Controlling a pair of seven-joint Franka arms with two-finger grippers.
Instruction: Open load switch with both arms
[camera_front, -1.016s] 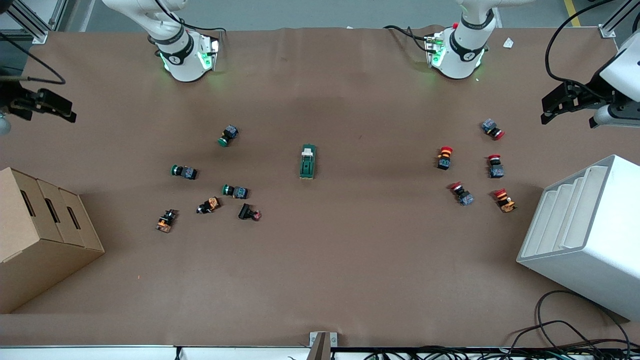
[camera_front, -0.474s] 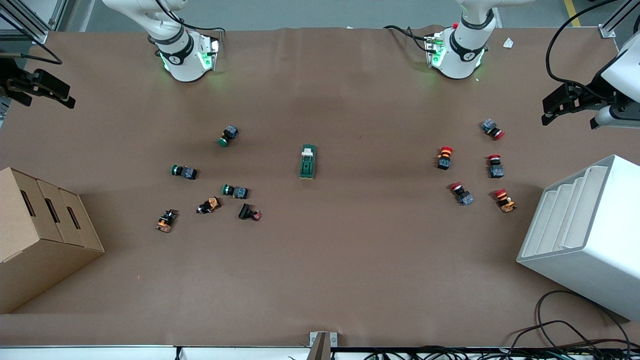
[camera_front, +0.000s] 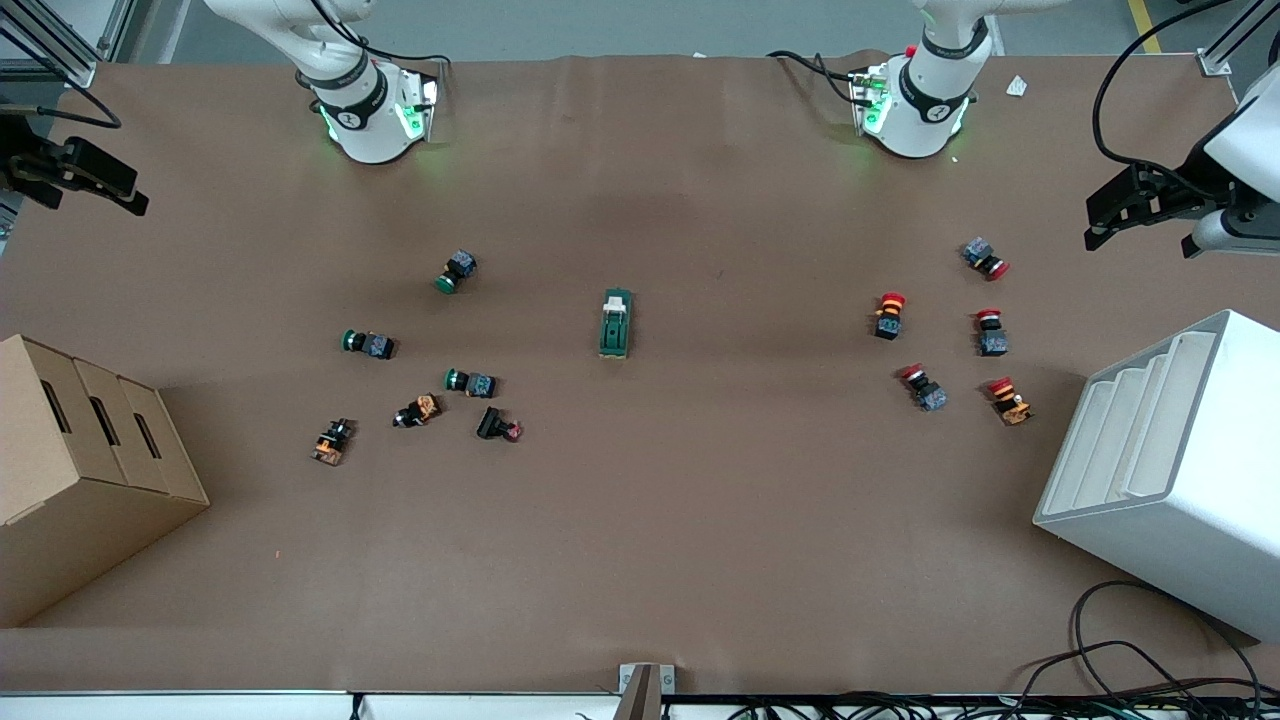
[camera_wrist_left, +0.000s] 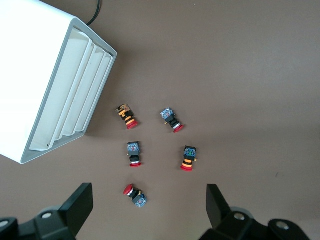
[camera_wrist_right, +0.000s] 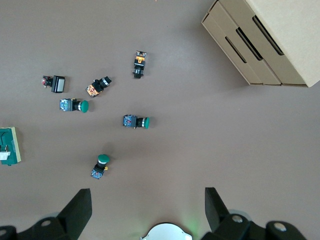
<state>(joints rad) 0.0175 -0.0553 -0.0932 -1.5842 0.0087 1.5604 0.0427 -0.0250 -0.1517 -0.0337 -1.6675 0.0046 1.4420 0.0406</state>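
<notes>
The load switch (camera_front: 616, 323), a dark green oblong block with a white lever piece, lies flat near the middle of the table. It also shows at the edge of the right wrist view (camera_wrist_right: 9, 146). My left gripper (camera_front: 1092, 225) hangs open in the air at the left arm's end of the table, over the red push buttons (camera_wrist_left: 135, 195). Its jaws stand wide apart with nothing between them (camera_wrist_left: 149, 200). My right gripper (camera_front: 130, 195) hangs open at the right arm's end, wide apart and holding nothing (camera_wrist_right: 148, 202). Both are well away from the switch.
Green and black push buttons (camera_front: 468, 381) lie scattered toward the right arm's end, and red ones (camera_front: 990, 333) toward the left arm's end. A cardboard box (camera_front: 80, 470) stands at the right arm's end. A white slotted rack (camera_front: 1170, 470) stands at the left arm's end.
The right gripper has drifted toward the robots' side of the table edge. The left gripper has barely shifted. The load switch has not moved.
</notes>
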